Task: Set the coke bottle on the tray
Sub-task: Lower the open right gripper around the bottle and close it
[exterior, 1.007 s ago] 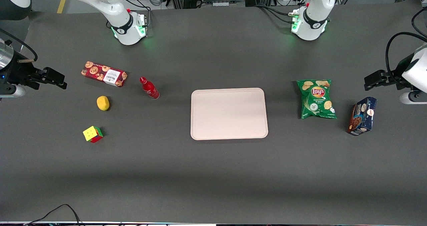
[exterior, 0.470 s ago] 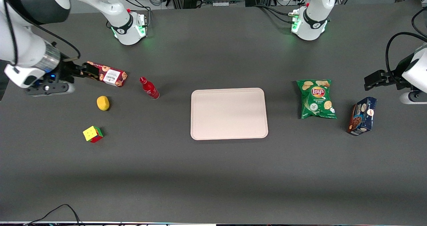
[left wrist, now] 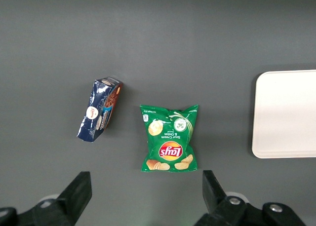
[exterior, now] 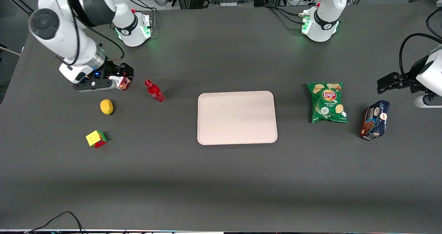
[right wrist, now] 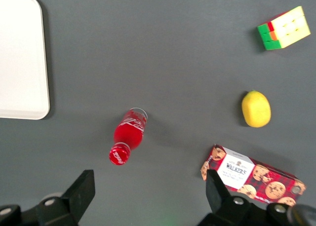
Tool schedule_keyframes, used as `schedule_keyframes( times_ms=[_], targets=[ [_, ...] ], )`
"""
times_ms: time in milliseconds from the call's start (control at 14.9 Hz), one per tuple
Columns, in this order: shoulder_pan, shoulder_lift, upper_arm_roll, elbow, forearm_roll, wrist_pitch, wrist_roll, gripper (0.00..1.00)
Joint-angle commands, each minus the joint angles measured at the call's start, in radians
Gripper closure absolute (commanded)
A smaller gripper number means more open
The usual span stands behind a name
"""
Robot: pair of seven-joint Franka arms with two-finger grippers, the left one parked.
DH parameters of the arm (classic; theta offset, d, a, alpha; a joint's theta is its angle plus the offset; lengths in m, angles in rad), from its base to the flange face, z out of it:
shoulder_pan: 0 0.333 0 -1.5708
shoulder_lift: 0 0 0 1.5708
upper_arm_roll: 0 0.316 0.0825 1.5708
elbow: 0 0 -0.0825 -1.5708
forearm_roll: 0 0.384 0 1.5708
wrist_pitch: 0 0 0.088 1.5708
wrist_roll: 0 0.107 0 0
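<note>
- Jaws spread wide and holding nothing; my gripper (exterior: 121,75) hangs above the cookie box (exterior: 121,82), at the working arm's end of the worktop (exterior: 221,178).
- In my wrist view both fingers (right wrist: 79,194) show apart, with bare worktop between them.
- Coke bottle (exterior: 154,91) stands upright on the worktop, red cap up, between the cookie box and the tray (exterior: 237,118); it touches neither.
- In my wrist view the coke bottle (right wrist: 126,137) is seen from above, cap nearest the camera, and the cookie box (right wrist: 252,175) lies flat near it.
- Tray lies flat mid-worktop, nothing on it; only its rounded edge (right wrist: 22,58) shows in my wrist view.
- Yellow lemon (exterior: 106,106) sits nearer the front camera than the cookie box, apart from it; also seen at (right wrist: 256,108).
- Puzzle cube (exterior: 96,139) sits nearer the front camera than the lemon, well apart from the bottle; also at (right wrist: 283,28).
- Green Lay's chip bag (exterior: 327,102) lies flat beside the tray, toward the parked arm's end.
- Dark blue snack box (exterior: 374,120) lies tilted beside the chip bag, farther toward that end, not touching it.
- Left wrist view shows the chip bag (left wrist: 169,144), the blue box (left wrist: 100,109) and one tray edge (left wrist: 286,115).
</note>
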Motion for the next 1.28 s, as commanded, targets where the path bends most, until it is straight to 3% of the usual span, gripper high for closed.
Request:
schedule_keyframes(
  times_ms=[0, 537, 1208],
  targets=[
    [-0.002, -0.033, 0.053, -0.142, 0.018, 0.167, 0.047, 0.00],
    [0.001, -0.019, 0.112, -0.289, 0.034, 0.384, 0.071, 0.00],
    [0.003, 0.030, 0.152, -0.353, 0.067, 0.491, 0.071, 0.00]
  ],
)
